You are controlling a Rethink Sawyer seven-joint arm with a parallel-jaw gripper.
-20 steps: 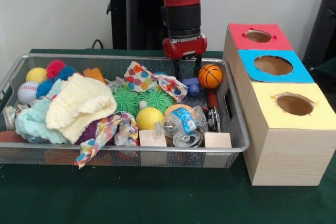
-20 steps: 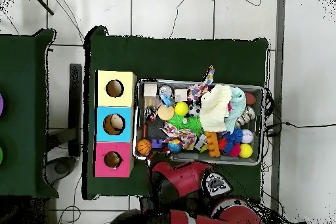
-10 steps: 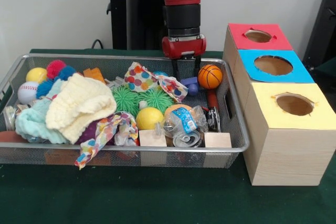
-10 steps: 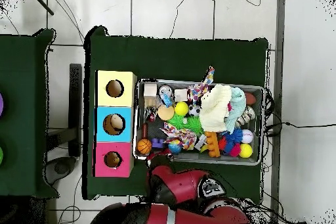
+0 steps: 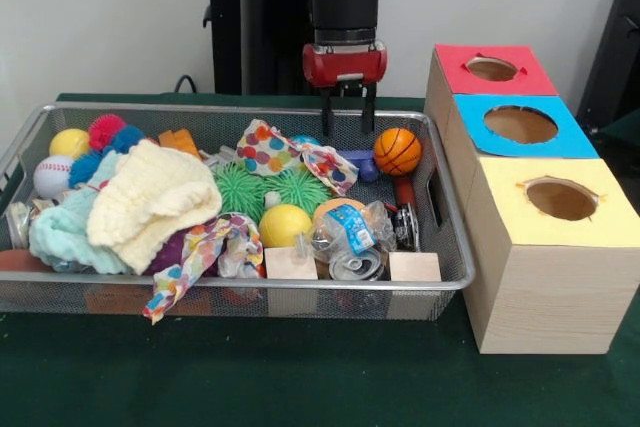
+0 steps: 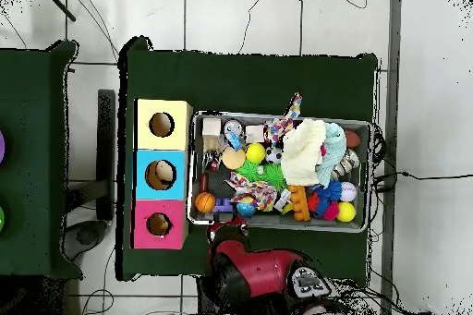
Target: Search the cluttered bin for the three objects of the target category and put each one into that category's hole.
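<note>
My gripper [image 5: 346,115] hangs open and empty over the far rim of the wire bin [image 5: 240,285], its two dark fingers pointing down. Just right of it and lower, an orange mini basketball [image 5: 398,150] lies in the bin's far right corner, apart from the fingers. The overhead view shows the same ball [image 6: 204,202] beside the box row. Other balls in the bin are a yellow one [image 5: 284,225] near the middle, another yellow one [image 5: 69,143] at far left, and a baseball [image 5: 52,176]. Beside the bin stand three boxes with round holes: red [image 5: 491,69], blue [image 5: 520,124] and yellow [image 5: 561,199].
The bin is crowded: a polka-dot cloth [image 5: 290,154], two green spiky balls [image 5: 240,190], a cream knitted cloth [image 5: 150,202], a crushed plastic bottle [image 5: 350,232] and wooden blocks [image 5: 291,264] at the front. The red arm [image 6: 249,270] covers the table edge near the bin.
The gripper has risen out of the bin and drawn back over the far rim, still open and empty. The basketball has shifted slightly.
</note>
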